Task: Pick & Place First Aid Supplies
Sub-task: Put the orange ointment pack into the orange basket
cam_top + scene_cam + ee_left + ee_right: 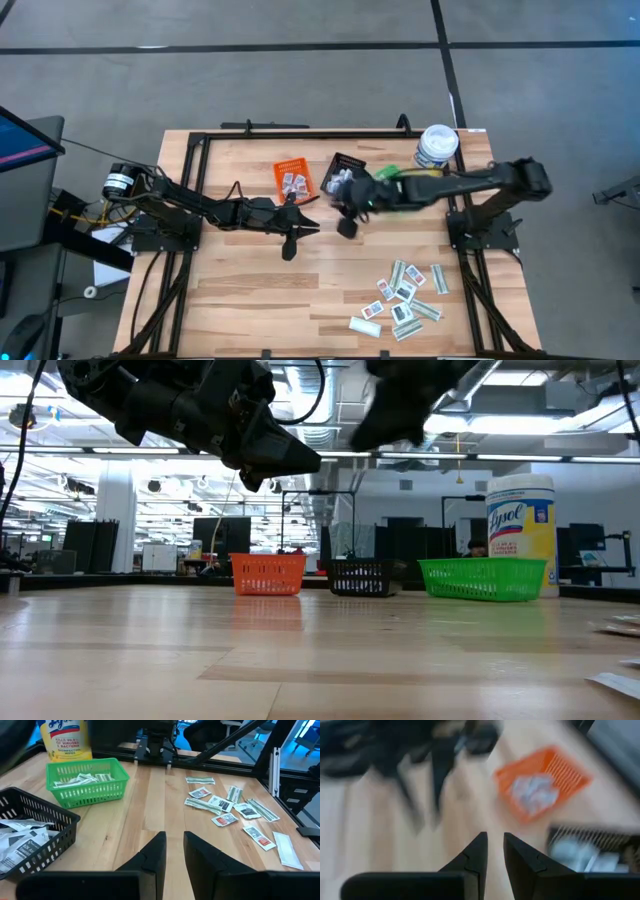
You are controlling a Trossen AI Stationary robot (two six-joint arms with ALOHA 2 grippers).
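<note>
Both hands hang empty above the middle of the pale wood tabletop (250,290), the left hand (174,851) and right hand (493,851) each with fingers a narrow gap apart. Loose first aid supplies (405,298) lie scattered near the front right corner. Beyond the far edge stretches a bright open workroom.

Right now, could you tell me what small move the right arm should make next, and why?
Probably swing the right gripper, which looks empty, back toward the loose packets near the table's front right corner; many still lie there unsorted, while the bins already hold some.
</note>
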